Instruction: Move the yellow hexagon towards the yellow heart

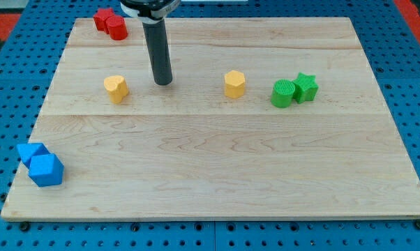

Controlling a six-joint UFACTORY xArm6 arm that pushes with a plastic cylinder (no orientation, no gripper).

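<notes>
lab bench | wooden board | blue pegboard base

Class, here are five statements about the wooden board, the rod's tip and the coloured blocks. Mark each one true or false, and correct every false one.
1. My tip lies between the yellow heart and the yellow hexagon. True.
2. My tip touches the yellow hexagon. False: a clear gap separates them.
3. The two green blocks sit right of the hexagon. True.
4. The blue blocks are at the view's top right. False: they are at the bottom left.
5. The red blocks are at the view's top left. True.
</notes>
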